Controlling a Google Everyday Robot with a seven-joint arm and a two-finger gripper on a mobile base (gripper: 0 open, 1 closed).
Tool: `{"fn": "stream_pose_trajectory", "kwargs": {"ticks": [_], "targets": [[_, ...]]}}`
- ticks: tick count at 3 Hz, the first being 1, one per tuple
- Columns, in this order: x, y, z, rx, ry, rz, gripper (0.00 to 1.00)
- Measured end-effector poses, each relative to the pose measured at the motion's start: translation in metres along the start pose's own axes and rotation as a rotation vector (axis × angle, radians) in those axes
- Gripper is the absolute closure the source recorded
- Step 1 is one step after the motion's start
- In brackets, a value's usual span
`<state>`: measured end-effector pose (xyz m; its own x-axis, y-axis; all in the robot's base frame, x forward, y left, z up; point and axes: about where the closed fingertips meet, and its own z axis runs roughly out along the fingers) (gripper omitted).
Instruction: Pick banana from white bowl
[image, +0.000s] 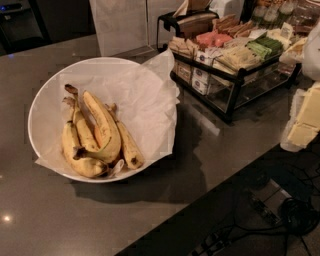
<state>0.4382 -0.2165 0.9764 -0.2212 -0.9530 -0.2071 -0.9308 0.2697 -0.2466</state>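
gripper: partly in view at the right edge; its place was to the right of the white bowl (42, 112); whether the jaws were open or closed could not be told.
banana (111, 131): lay inside the white bowl, in its near-left part, on top of the bunch; it curved from a dark stem near the bowl's left-centre down toward the near rim, and its lower end ran into the fruit beneath, hard to trace.
slimmer bananas (130, 147): in the bowl, pressed against the banana on both sides; one on its right, others on its left, partly covered by it; their stems were dark and blurred together.
orange patch (101, 134): showed in the inner curve of the banana; whether it was a separate fruit was unclear.
paper liner (145, 95): crinkled white sheet under the bunch, spilling over the bowl's right rim.
counter (200, 145): dark and glossy, bearing the bowl; the bowl's shadow fell on its near side.
black rack (235, 80): right of and behind the bowl, well apart; filled with small packets, labels unreadable.
gripper's pale fingers: far right of the bowl, cut off by the frame edge.
cables (295, 220): below the counter edge, right of the bowl, murky.
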Motion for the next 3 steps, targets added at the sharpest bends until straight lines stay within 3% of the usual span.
{"fn": "stream_pose_trajectory", "kwargs": {"ticks": [1, 2, 3], "targets": [[-0.003, 0.001, 0.001, 0.001, -0.009, -0.006, 0.00], [-0.021, 0.003, 0.003, -0.053, -0.080, -0.094, 0.00], [-0.067, 0.016, 0.011, -0.139, -0.197, -0.276, 0.00]]}}
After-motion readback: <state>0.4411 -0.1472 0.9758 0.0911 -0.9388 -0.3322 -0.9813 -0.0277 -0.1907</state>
